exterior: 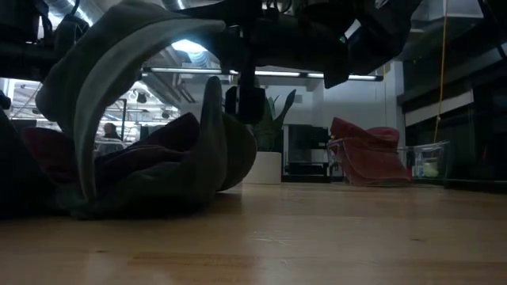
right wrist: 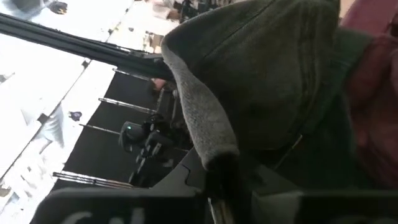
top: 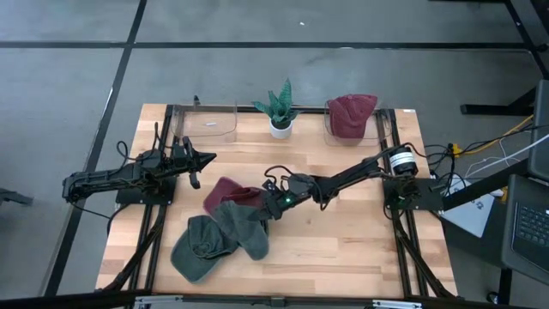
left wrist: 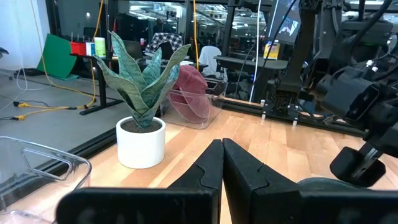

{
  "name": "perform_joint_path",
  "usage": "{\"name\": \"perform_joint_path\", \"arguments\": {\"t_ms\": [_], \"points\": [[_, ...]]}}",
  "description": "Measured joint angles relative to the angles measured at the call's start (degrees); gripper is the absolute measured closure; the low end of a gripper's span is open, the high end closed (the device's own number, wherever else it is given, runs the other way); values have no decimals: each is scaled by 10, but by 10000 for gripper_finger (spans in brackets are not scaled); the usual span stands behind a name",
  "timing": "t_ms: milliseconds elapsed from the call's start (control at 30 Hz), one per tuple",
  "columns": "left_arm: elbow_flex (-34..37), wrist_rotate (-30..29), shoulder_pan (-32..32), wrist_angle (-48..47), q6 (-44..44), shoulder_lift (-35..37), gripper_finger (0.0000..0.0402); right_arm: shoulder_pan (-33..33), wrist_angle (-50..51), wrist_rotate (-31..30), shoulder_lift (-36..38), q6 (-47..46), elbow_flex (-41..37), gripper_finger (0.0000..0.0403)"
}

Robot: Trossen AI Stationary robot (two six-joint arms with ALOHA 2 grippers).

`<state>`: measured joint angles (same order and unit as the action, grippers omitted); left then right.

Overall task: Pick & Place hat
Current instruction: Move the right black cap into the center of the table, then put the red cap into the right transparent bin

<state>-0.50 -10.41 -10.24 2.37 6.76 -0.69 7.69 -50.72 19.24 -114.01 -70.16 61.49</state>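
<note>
A dark green hat lies at the middle of the table. Its near part overlaps a second green hat, and a maroon hat lies against its far left side. My right gripper reaches in from the table's right and is shut on the dark green hat. In the low view this hat arches up from the table in front of the maroon hat. My left gripper waits shut at the table's left. Another maroon hat rests in a clear bin at the far right. My right gripper pinches the green hat's thick rolled edge between its two fingers. The fingers come about level from the table's right side. That edge is raised off the table, while the hat's lower part rests on the wood by the maroon hat.
A potted plant in a white pot stands at the far middle. An empty clear bin stands at the far left, and the clear bin with the maroon hat at the far right. Bare wood lies at the near right.
</note>
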Motion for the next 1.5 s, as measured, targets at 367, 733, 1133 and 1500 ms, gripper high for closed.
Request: {"name": "perform_joint_path", "arguments": {"t_ms": [367,733,1133,1500], "points": [[0,0,0,0,0,0,398,-16,271,-1,96,166,0,365],[0,0,0,0,0,0,398,-20,377,10,100,213,0,358],[0,0,0,0,0,0,398,-29,523,34,141,313,0,300],[0,0,0,0,0,0,398,-37,690,-17,211,434,0,270]]}}
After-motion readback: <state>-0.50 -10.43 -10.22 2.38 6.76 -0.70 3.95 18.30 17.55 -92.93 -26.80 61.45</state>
